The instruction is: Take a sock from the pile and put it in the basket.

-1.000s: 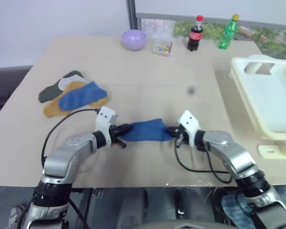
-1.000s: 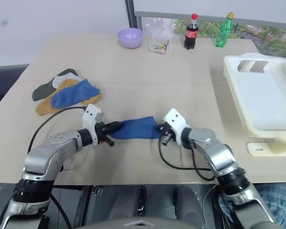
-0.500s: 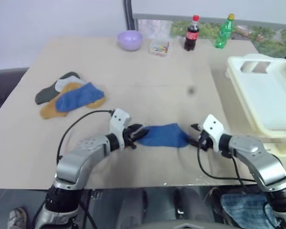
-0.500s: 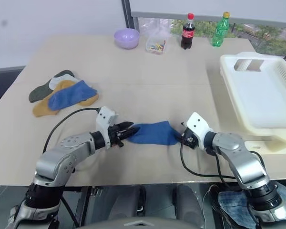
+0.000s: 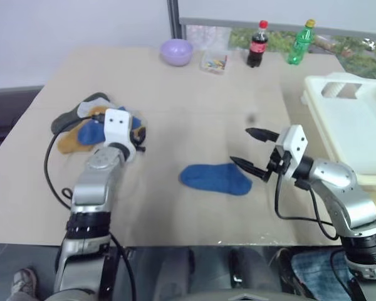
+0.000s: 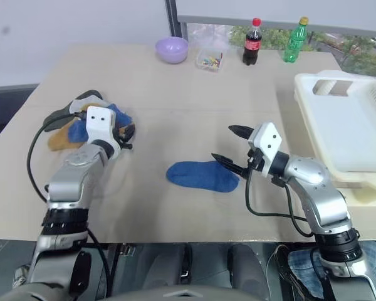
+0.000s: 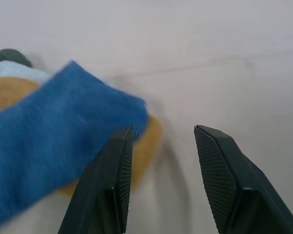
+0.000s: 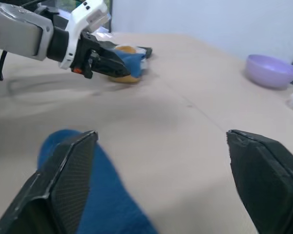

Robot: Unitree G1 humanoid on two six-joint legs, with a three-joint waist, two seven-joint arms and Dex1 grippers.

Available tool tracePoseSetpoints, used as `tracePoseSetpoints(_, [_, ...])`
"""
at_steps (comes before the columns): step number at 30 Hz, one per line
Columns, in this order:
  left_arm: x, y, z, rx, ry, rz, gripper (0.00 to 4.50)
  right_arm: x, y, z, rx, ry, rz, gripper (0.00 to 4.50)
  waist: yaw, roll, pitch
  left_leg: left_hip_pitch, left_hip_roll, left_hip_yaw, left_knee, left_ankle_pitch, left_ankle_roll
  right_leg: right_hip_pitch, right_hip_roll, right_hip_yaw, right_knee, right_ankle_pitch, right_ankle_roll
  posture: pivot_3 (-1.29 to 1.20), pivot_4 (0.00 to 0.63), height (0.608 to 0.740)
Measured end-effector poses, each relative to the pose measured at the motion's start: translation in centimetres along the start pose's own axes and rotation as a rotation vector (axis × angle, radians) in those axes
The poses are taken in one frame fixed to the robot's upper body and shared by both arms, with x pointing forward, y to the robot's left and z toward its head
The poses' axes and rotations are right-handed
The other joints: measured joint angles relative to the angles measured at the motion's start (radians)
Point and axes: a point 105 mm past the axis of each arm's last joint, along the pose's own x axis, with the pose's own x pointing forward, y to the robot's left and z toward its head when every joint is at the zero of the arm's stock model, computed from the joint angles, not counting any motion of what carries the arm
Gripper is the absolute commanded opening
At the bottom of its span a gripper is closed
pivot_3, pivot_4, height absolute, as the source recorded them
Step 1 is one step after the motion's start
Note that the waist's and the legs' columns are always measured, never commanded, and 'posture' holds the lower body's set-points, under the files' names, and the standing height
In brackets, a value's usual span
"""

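Observation:
A single blue sock lies flat on the table between my two arms, free of both grippers. My right gripper hovers just right of it and a little above, wide open and empty; in the right wrist view the sock lies below the open fingers. My left gripper is open at the right edge of the pile, level with the table, with the pile's blue sock beside one finger and nothing between the fingers. The cream-white basket stands empty at the right edge.
At the table's far edge stand a lilac bowl, a clear box of small coloured bits, a cola bottle and a green bottle. Black cables loop from both wrists.
Both grippers let go of the blue sock, which now lies on the table. My left gripper swung away to the pile. My right gripper rose and opened wide.

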Motion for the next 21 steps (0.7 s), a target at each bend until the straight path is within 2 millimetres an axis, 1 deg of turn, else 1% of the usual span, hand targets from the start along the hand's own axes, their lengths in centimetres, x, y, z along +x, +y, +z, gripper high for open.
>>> tracePoseSetpoints(3, [1.6,0.3,0.8,-0.008,0.007,0.092,2.11,0.3,0.0,0.0,-0.011,-0.004,-0.003,4.4,0.001,0.0,0.0,0.0,0.0,0.0,0.0,0.0,0.0,0.0,0.0,0.0,0.0,0.0,0.0,0.0,0.15,0.74])
tracePoseSetpoints(6, [3.1,0.0,1.5,-0.017,0.019,0.178,2.11,0.5,0.0,0.1,-0.019,-0.009,-0.01,4.4,0.004,0.0,0.0,0.0,0.0,0.0,0.0,0.0,0.0,0.0,0.0,0.0,0.0,0.0,0.0,0.0,0.15,0.74])
tracePoseSetpoints(9, [4.0,-0.6,1.3,-0.024,0.037,0.197,2.11,0.7,0.2,0.0,-0.022,-0.008,-0.004,4.4,0.003,0.0,0.0,0.0,0.0,0.001,0.0,0.0,0.0,0.0,0.0,0.0,0.0,0.0,0.0,0.0,0.15,0.74])
tracePoseSetpoints(10, [4.3,-0.8,1.0,-0.028,0.05,0.2,1.59,0.7,0.2,0.0,-0.023,-0.008,-0.004,4.5,0.002,0.0,0.0,0.0,0.0,0.001,0.0,0.0,0.0,0.0,0.0,0.0,0.0,0.0,0.0,0.0,0.15,0.74])
tracePoseSetpoints(11, [4.4,-0.9,0.8,-0.029,0.057,0.202,1.15,0.7,0.2,0.0,-0.024,-0.009,-0.005,4.5,0.0,0.0,0.0,0.0,0.0,0.001,0.0,0.0,0.0,0.0,0.0,0.0,0.0,0.0,0.0,0.0,0.15,0.74])
tracePoseSetpoints(12, [4.5,-0.8,0.3,-0.027,0.073,0.211,1.03,0.7,0.2,0.0,-0.024,-0.008,-0.007,4.5,-0.002,0.0,0.0,0.0,0.0,0.0,0.0,0.0,0.0,0.0,0.0,0.0,0.0,0.0,0.0,0.0,0.15,0.74])
tracePoseSetpoints(13, [4.5,-0.7,0.2,-0.025,0.077,0.216,0.37,0.7,0.2,0.0,-0.025,-0.008,-0.009,4.5,-0.004,0.0,0.0,0.0,0.0,0.0,0.0,0.0,0.0,0.0,0.0,0.0,0.001,0.0,0.0,0.0,0.15,0.74])
tracePoseSetpoints(14, [4.5,-0.6,0.1,-0.025,0.077,0.219,0.07,0.7,0.1,0.0,-0.025,-0.008,-0.011,4.5,-0.005,0.0,0.0,0.0,0.0,0.0,0.0,0.0,0.0,0.0,0.0,0.0,0.001,0.0,0.0,0.0,0.15,0.74])
tracePoseSetpoints(18, [4.4,-0.5,0.3,-0.024,0.069,0.227,0.02,0.7,0.1,0.0,-0.025,-0.008,-0.015,4.5,-0.005,0.0,0.0,0.0,0.0,0.0,0.0,0.0,0.0,0.0,0.0,0.0,0.001,0.0,0.0,0.0,0.15,0.74])
tracePoseSetpoints(21, [3.7,-0.2,1.0,-0.005,0.03,0.252,0.83,0.7,0.1,0.0,-0.025,-0.004,-0.022,4.5,-0.008,0.0,0.0,0.0,0.0,0.001,0.0,0.0,0.0,0.0,-0.001,0.0,0.001,0.0,0.0,0.0,0.15,0.74])
